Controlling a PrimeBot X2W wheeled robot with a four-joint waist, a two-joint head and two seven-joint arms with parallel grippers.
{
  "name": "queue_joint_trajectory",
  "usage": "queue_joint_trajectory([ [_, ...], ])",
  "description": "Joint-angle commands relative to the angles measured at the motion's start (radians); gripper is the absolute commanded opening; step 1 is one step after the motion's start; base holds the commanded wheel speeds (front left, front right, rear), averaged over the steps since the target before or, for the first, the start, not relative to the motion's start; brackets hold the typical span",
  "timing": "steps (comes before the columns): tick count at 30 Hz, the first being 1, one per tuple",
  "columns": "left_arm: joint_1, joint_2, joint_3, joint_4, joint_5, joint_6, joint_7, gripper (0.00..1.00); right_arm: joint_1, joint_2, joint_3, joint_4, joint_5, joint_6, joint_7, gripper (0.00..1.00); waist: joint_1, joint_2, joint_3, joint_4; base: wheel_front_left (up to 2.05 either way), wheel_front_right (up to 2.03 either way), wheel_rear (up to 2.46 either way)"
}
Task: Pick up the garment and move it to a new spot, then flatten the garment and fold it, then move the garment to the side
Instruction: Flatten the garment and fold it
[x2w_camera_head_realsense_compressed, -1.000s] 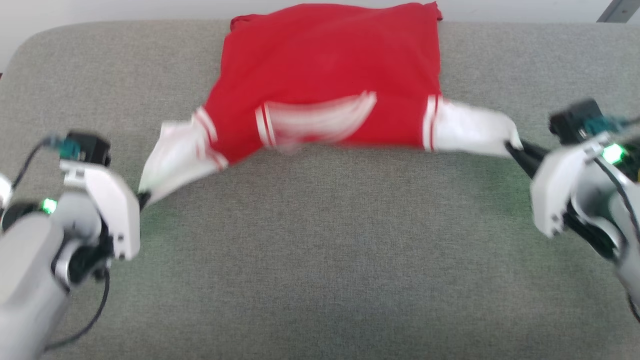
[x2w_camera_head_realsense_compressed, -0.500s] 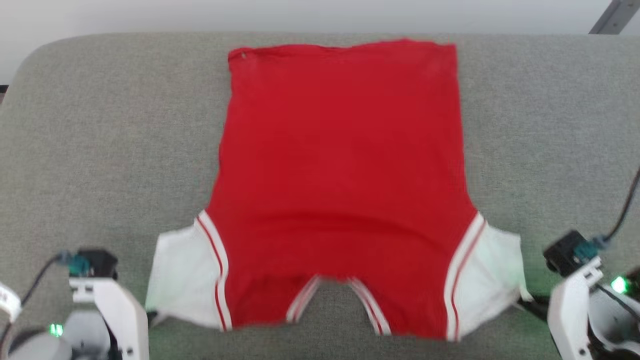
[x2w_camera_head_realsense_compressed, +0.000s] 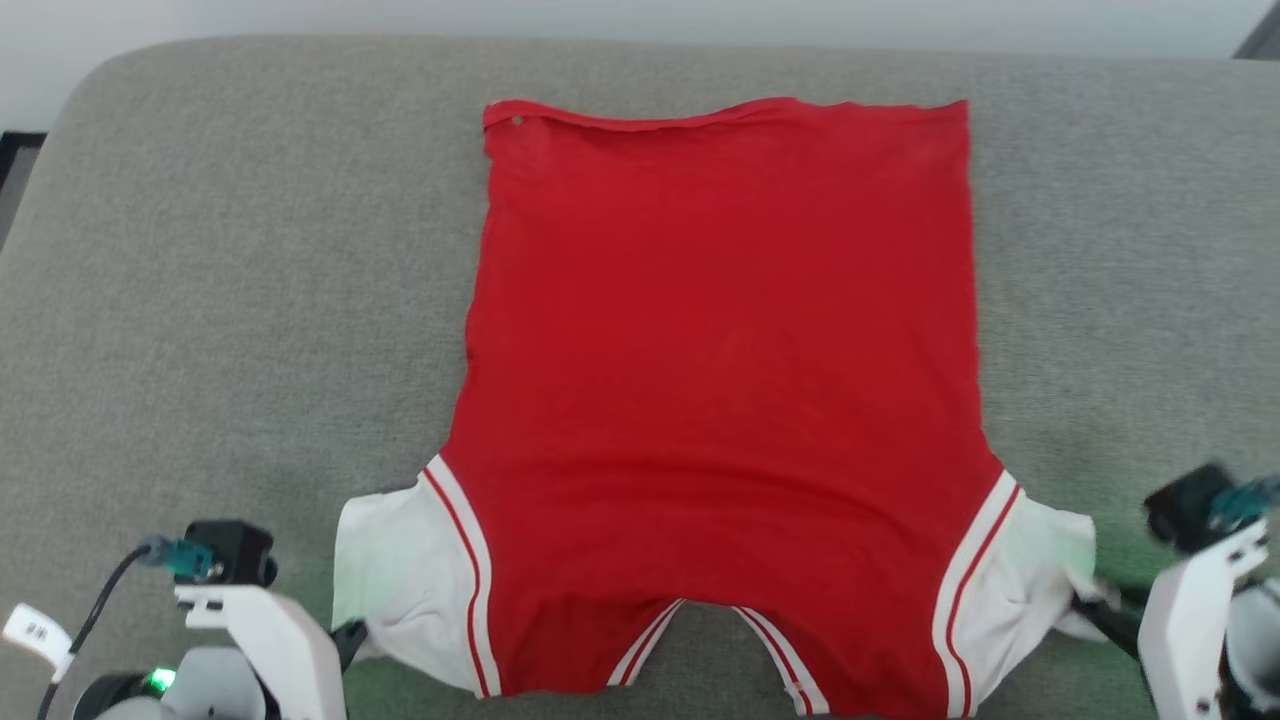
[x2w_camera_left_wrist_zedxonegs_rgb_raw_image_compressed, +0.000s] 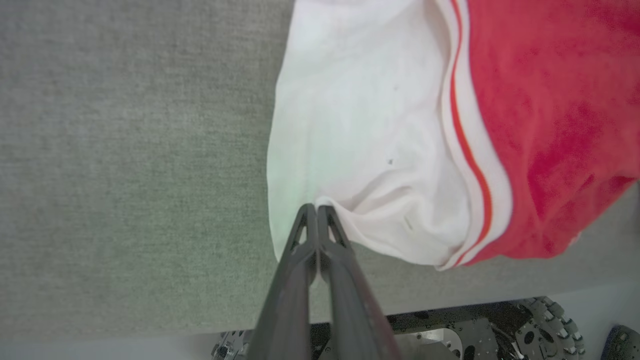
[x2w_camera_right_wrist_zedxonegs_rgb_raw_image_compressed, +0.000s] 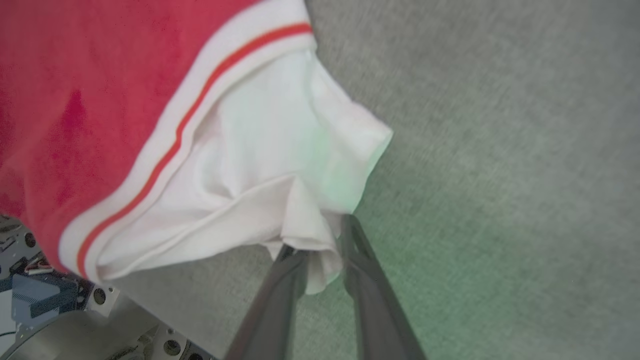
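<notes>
The garment (x2w_camera_head_realsense_compressed: 720, 380) lies spread flat on the grey cushion (x2w_camera_head_realsense_compressed: 200, 300), hem at the far side, white sleeve ends nearest me. My left gripper (x2w_camera_head_realsense_compressed: 350, 635) is at the lower left, shut on the edge of the left white sleeve; in the left wrist view the fingers (x2w_camera_left_wrist_zedxonegs_rgb_raw_image_compressed: 317, 207) pinch the sleeve (x2w_camera_left_wrist_zedxonegs_rgb_raw_image_compressed: 360, 115) together. My right gripper (x2w_camera_head_realsense_compressed: 1095, 610) is at the right sleeve's tip. In the right wrist view its jaws (x2w_camera_right_wrist_zedxonegs_rgb_raw_image_compressed: 317, 235) stand slightly apart, with a fold of the white sleeve (x2w_camera_right_wrist_zedxonegs_rgb_raw_image_compressed: 240, 150) hanging loosely between them.
The cushion's front edge runs just under both sleeves, with the robot's metal base (x2w_camera_left_wrist_zedxonegs_rgb_raw_image_compressed: 475, 330) below it. Bare grey cushion stretches to the left and right (x2w_camera_head_realsense_compressed: 1120, 250) of the garment. A pale wall (x2w_camera_head_realsense_compressed: 640, 15) runs behind the far edge.
The garment, held stretched by its sleeves a second ago, now lies flat and nearer to me. Both grippers came down toward the front edge. The right jaws have parted.
</notes>
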Motion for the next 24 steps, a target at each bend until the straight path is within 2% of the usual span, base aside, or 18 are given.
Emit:
queue_joint_trajectory([
  [1,-0.019,-0.009,0.002,0.0,0.01,-0.008,-0.008,0.0,-0.012,0.021,-0.032,-0.025,-0.015,-0.005,0.013,1.0,0.0,-0.0001,0.01,0.01,0.0,0.0,0.0],
  [2,-0.019,-0.009,0.002,0.0,0.01,-0.008,-0.008,0.0,-0.012,0.021,-0.032,-0.025,-0.015,-0.005,0.013,1.0,0.0,-0.0001,0.01,0.01,0.0,0.0,0.0],
  [6,-0.055,-0.039,0.004,0.004,0.028,-0.025,-0.034,0.0,-0.042,0.061,-0.137,-0.118,-0.059,-0.003,0.056,1.0,0.0,-0.0001,0.032,0.028,0.0,0.0,0.0],
  [9,-0.077,-0.057,-0.001,0.01,0.035,-0.037,-0.045,0.0,-0.098,0.111,-0.217,-0.175,-0.107,-0.003,0.079,1.0,0.0,-0.0001,0.053,0.043,0.0,0.0,0.0],
  [12,-0.106,-0.08,-0.009,0.019,0.047,-0.053,-0.053,0.0,-0.192,0.162,-0.278,-0.175,-0.179,-0.003,0.075,1.0,0.0,-0.0001,0.079,0.064,0.0,0.0,0.0],
  [17,-0.167,-0.127,-0.034,0.042,0.072,-0.088,-0.056,0.0,-0.408,0.219,-0.31,-0.051,-0.276,-0.003,0.041,1.0,0.0,-0.0001,0.13,0.11,0.0,0.0,0.0],
  [24,-0.252,-0.187,-0.067,0.094,0.095,-0.135,-0.043,0.0,-0.693,0.234,-0.285,0.259,-0.368,-0.003,0.031,1.0,0.0,-0.0001,0.184,0.178,0.0,0.0,0.0],
])
